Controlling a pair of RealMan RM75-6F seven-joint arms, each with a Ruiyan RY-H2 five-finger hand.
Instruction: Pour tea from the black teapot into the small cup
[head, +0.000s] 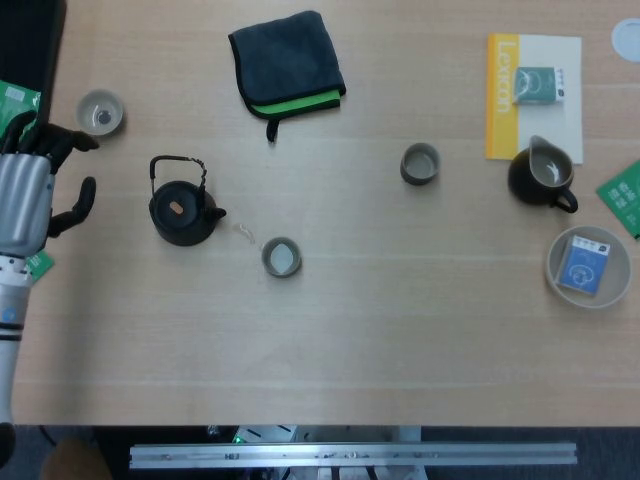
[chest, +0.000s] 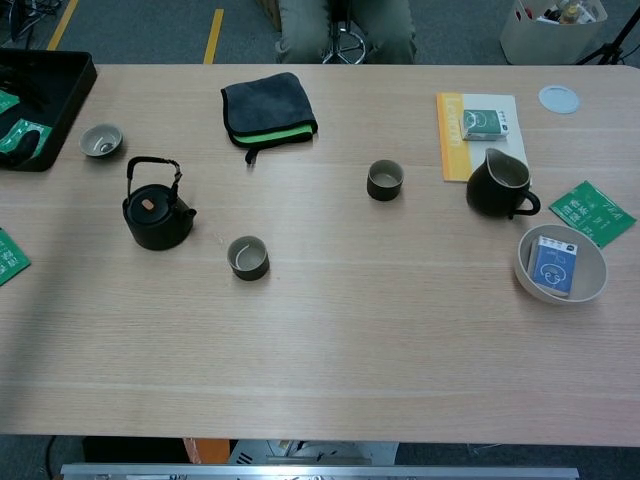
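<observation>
The black teapot (head: 181, 208) (chest: 156, 212) stands upright on the table at the left, its wire handle raised and its spout pointing right. A small grey cup (head: 282, 257) (chest: 247, 257) sits just right of the spout, apart from the pot. My left hand (head: 30, 192) hovers at the far left edge of the head view, well clear of the teapot, with its fingers spread and nothing in them. The chest view shows only this hand's fingers, over the black tray. My right hand appears in neither view.
A second cup (head: 420, 163) (chest: 385, 179) stands mid-table and a third cup (head: 100, 112) (chest: 101, 140) at the far left. A folded dark cloth (head: 288, 63), a dark pitcher (head: 540, 176), a yellow booklet (head: 533, 93), a bowl (head: 556, 250) holding a blue box and a black tray (chest: 58, 108) ring the edges.
</observation>
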